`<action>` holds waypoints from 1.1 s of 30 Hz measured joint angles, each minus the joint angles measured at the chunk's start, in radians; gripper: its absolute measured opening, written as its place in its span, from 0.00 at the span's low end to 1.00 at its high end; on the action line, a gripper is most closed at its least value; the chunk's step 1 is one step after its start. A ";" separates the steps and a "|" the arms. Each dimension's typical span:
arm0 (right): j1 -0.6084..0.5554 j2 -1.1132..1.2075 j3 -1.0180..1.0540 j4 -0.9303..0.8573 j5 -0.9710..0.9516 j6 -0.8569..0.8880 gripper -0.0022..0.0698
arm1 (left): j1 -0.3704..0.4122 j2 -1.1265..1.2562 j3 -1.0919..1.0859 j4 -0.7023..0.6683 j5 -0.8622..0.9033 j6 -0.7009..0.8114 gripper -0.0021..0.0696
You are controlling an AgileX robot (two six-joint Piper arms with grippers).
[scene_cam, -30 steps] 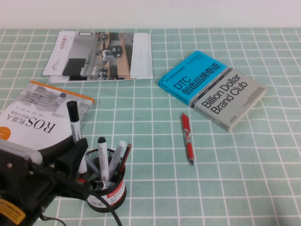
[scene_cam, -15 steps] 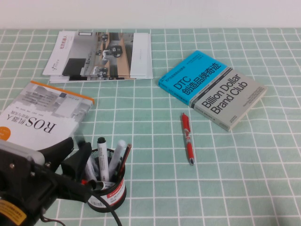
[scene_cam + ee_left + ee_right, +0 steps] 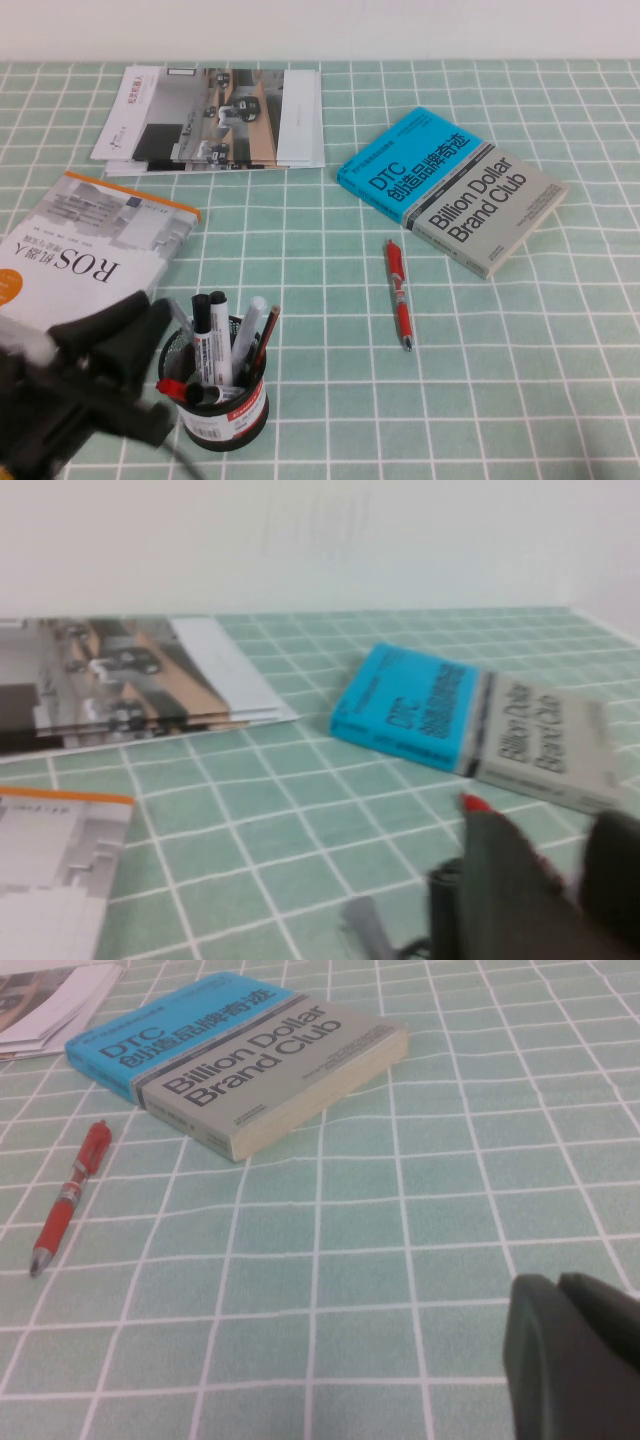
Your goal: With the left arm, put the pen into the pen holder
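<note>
In the high view, the pen (image 3: 203,335) stood upright in the pen holder (image 3: 222,410) among other markers, near the table's (image 3: 330,410) front edge. The left hand (image 3: 128,325) hovered just beside the holder, its fingers spread and gripping nothing. A red pen (image 3: 399,293) lay well apart.

In the left wrist view, the left hand (image 3: 560,880) showed blurred above the table.

In the right wrist view, the right hand (image 3: 575,1360) sat pressed together near a grey-and-blue book (image 3: 240,1060).

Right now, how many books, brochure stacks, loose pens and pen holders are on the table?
Books: 2 (ROS book, blue-and-grey book)
Brochure stack: 1
Loose red pen: 1
Pen holder: 1, the pen inside
Total: 5
Left gripper beside the pen holder, open; right gripper over bare cloth.
</note>
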 joint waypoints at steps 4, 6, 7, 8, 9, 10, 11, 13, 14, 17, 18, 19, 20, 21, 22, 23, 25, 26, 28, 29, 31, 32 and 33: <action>0.000 0.000 0.000 0.000 0.000 0.000 0.00 | 0.000 -0.211 0.000 0.005 0.206 -0.010 0.07; 0.000 0.000 0.000 0.000 0.000 0.000 0.00 | 0.000 -0.310 0.000 0.005 0.297 -0.025 0.05; 0.000 0.000 0.000 0.000 0.000 0.000 0.00 | 0.000 -0.366 0.000 0.005 0.347 -0.027 0.04; 0.000 0.000 0.000 0.000 0.000 0.000 0.00 | 0.000 -0.409 0.000 0.007 0.397 -0.028 0.04; 0.000 0.000 0.000 0.000 0.000 0.000 0.00 | 0.000 -0.460 0.000 0.009 0.448 -0.028 0.03; 0.000 0.000 0.000 0.000 0.000 0.000 0.00 | 0.000 -0.507 0.000 0.009 0.500 -0.028 0.03; 0.000 0.000 0.000 0.000 0.000 0.000 0.00 | 0.000 -0.540 0.000 0.011 0.541 -0.028 0.03; 0.000 0.000 0.000 0.000 0.000 0.000 0.00 | 0.000 -0.609 0.000 0.013 0.632 -0.028 0.03; 0.000 0.000 0.000 0.000 0.000 0.000 0.00 | 0.000 -0.637 0.000 0.013 0.664 -0.028 0.03; 0.000 0.000 0.000 0.000 0.000 0.000 0.00 | 0.000 -0.686 0.000 0.014 0.744 -0.028 0.03; 0.000 0.000 0.000 0.000 0.000 0.000 0.00 | 0.000 -0.693 0.000 0.014 0.753 -0.028 0.03; 0.000 0.000 0.000 0.000 0.000 0.000 0.00 | 0.000 -0.697 0.000 0.016 0.757 -0.028 0.03; 0.000 0.000 0.000 0.000 0.000 0.000 0.00 | 0.000 -0.699 0.000 0.025 0.757 -0.026 0.03; 0.000 0.000 0.000 0.000 0.000 0.000 0.00 | 0.000 -0.699 0.000 0.035 0.757 -0.024 0.03; 0.000 0.000 0.000 0.000 0.000 0.000 0.00 | 0.000 -0.699 0.000 0.043 0.757 -0.022 0.03; 0.000 0.000 0.000 0.000 0.000 0.000 0.00 | 0.000 -0.702 0.000 0.050 0.759 -0.022 0.03; 0.000 0.000 0.000 0.000 0.000 0.000 0.00 | 0.000 -0.703 0.001 0.069 0.761 -0.022 0.03; 0.000 0.000 0.000 0.000 0.000 0.000 0.00 | 0.000 -0.703 0.002 0.084 0.761 -0.022 0.03; 0.000 0.000 0.000 0.000 0.000 0.000 0.00 | 0.000 -0.703 0.011 0.121 0.750 -0.022 0.03; 0.000 0.000 0.000 0.000 0.000 0.000 0.00 | 0.000 -0.703 0.015 0.135 0.742 -0.022 0.03; 0.000 0.000 0.000 0.000 0.000 0.000 0.00 | 0.000 -0.703 0.024 0.174 0.721 -0.020 0.03; 0.000 0.000 0.000 0.000 0.000 0.000 0.00 | 0.000 -0.703 0.029 0.190 0.714 -0.020 0.03; 0.000 0.000 0.000 0.000 0.000 0.000 0.00 | 0.001 -0.703 0.032 0.207 0.708 -0.020 0.03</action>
